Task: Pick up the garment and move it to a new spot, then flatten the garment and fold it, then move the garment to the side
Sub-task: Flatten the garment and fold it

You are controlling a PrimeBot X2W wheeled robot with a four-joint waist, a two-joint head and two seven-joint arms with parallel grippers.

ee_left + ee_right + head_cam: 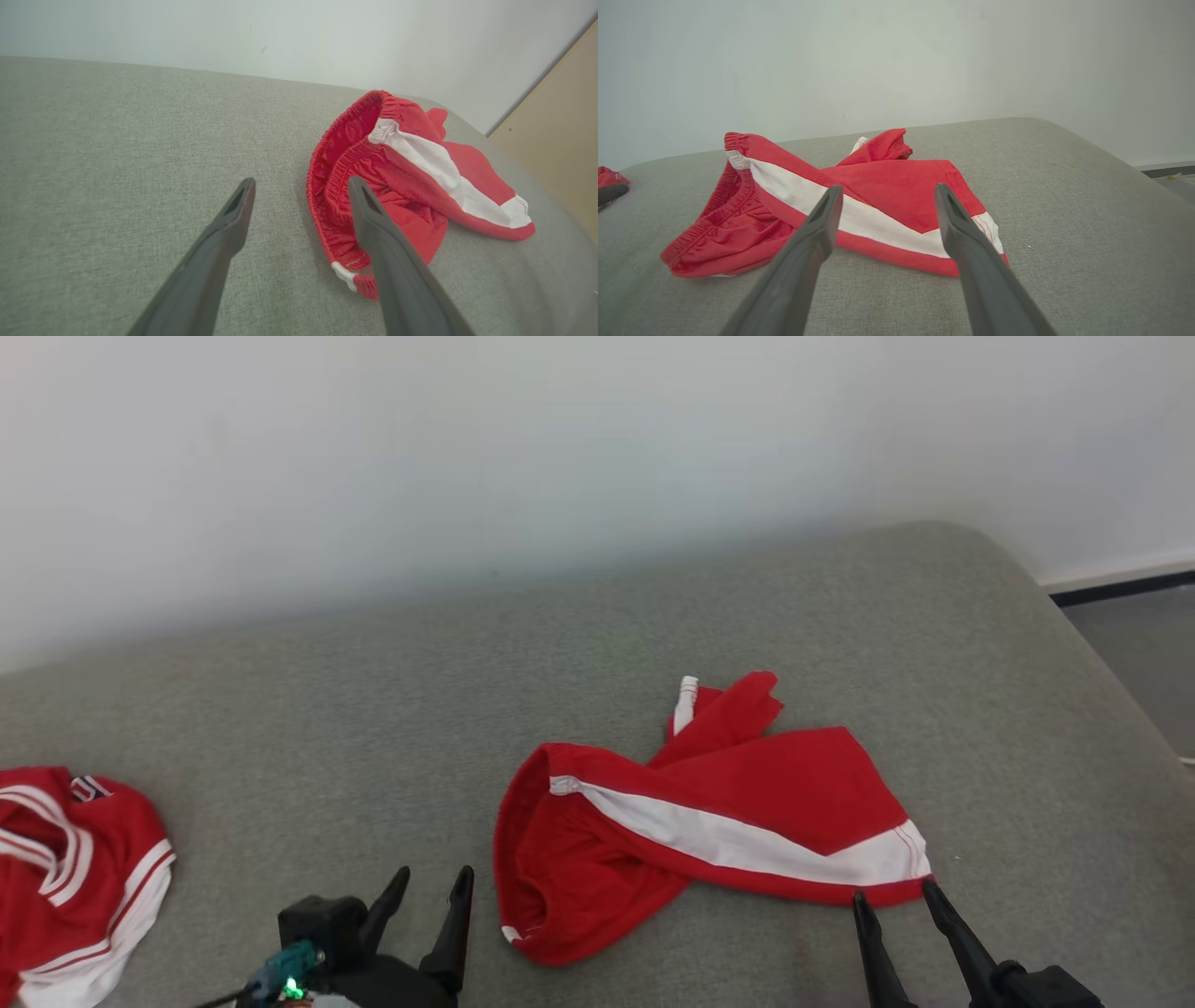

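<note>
Second red garment [75, 868] is parked far left, out of play. My left tool [434, 873] sits spread and empty by the waistband [509, 821]. The crumpled red shorts [709, 812] lie mid-cushion [355, 709], and my right tool [893, 891] is spread and empty at the leg hem [910, 859] — lined up for a two-ended lift, I reckon.

Grey cushion [308, 709] was bare between the red shorts [747, 784] and the second red garment [75, 868] at far left: wide lane. Behind the shorts, open surface ran to the wall [467, 457]; to their right, open to the cushion's rounded edge. Left gripper [434, 873] sat near the waistband [509, 821], right gripper [894, 891] at the hem [910, 859], both spread, paths unblocked.
</note>
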